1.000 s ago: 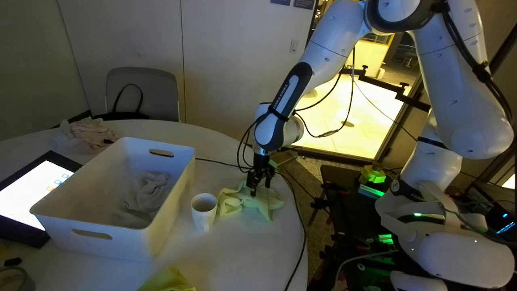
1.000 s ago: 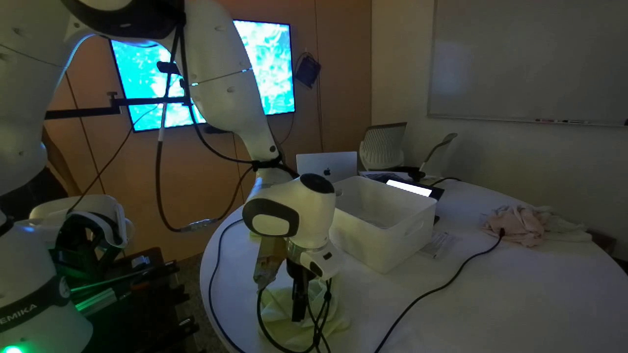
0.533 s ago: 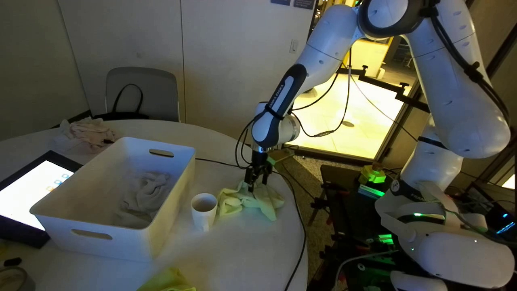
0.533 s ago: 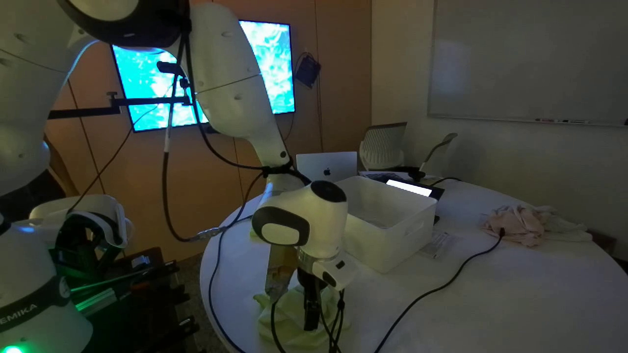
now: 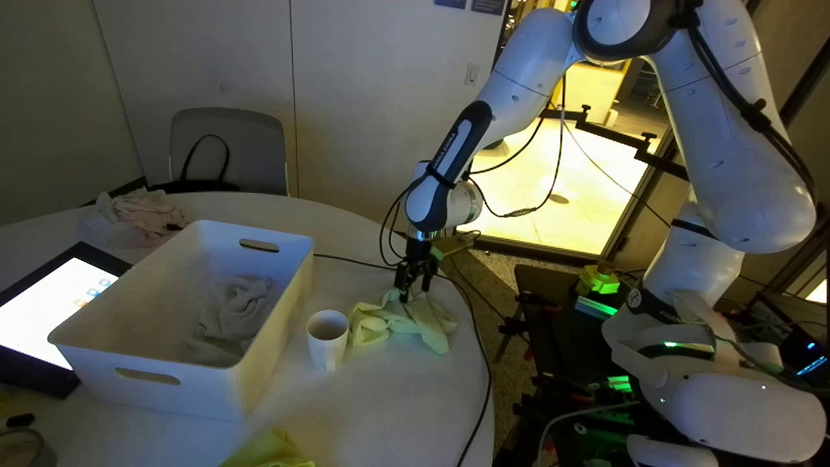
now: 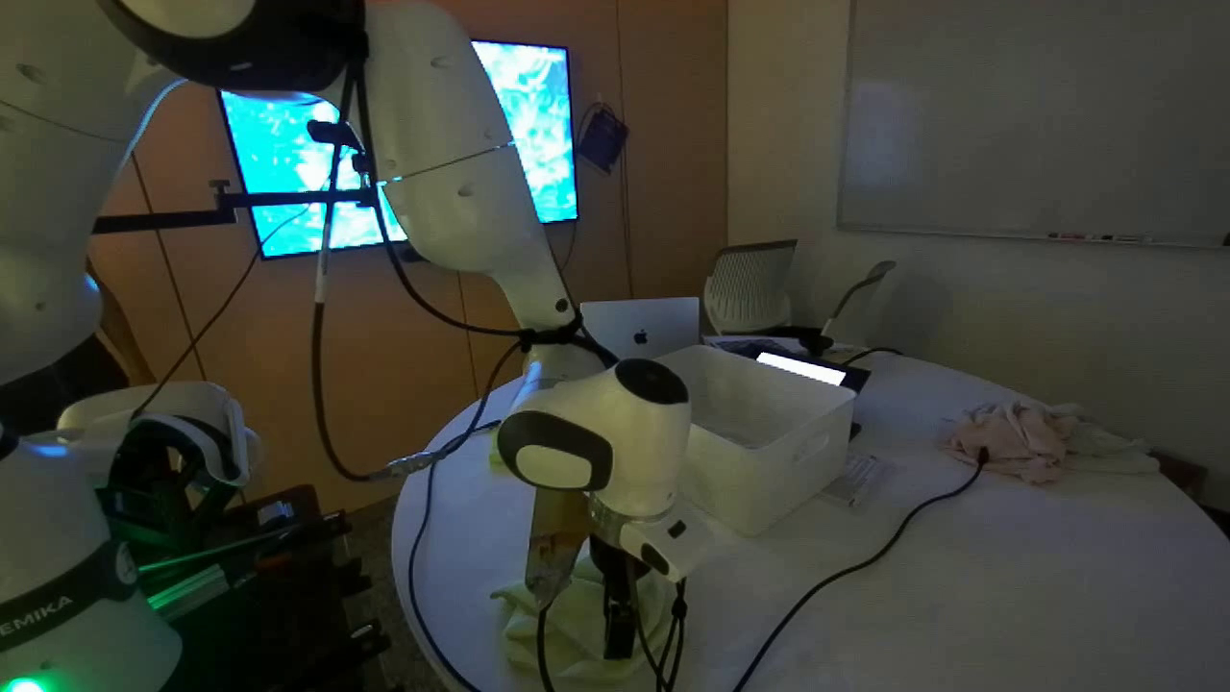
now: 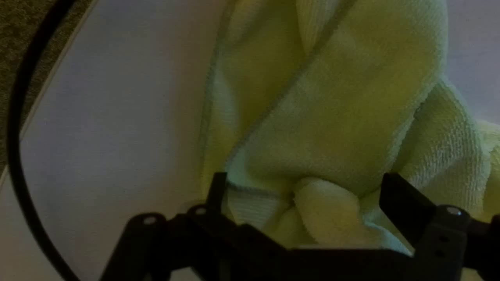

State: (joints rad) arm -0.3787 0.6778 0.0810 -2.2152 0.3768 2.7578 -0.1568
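A crumpled yellow-green cloth (image 5: 425,324) lies on the white round table near its edge. It also shows in an exterior view (image 6: 533,630) and fills the middle of the wrist view (image 7: 336,117). My gripper (image 5: 415,294) points down over the cloth, with its fingers spread apart. In the wrist view the gripper (image 7: 304,177) has folds of cloth showing between its fingers, including a raised rounded fold, but it is not closed on them. I cannot tell whether the fingertips touch the cloth. A white mug (image 5: 327,340) stands right beside the cloth, between it and a white bin (image 5: 188,392).
A grey cloth (image 5: 237,314) lies inside the bin. Another yellow-green cloth (image 5: 269,452) is near the table's front edge. A pink and white cloth heap (image 6: 1009,442), a lit screen (image 5: 58,308) and a laptop (image 6: 639,327) sit farther off. A black cable (image 7: 13,140) runs along the table edge.
My gripper has shifted slightly over the cloth and risen a little in an exterior view. Its fingers stay apart. The cloth, mug and bin have hardly moved.
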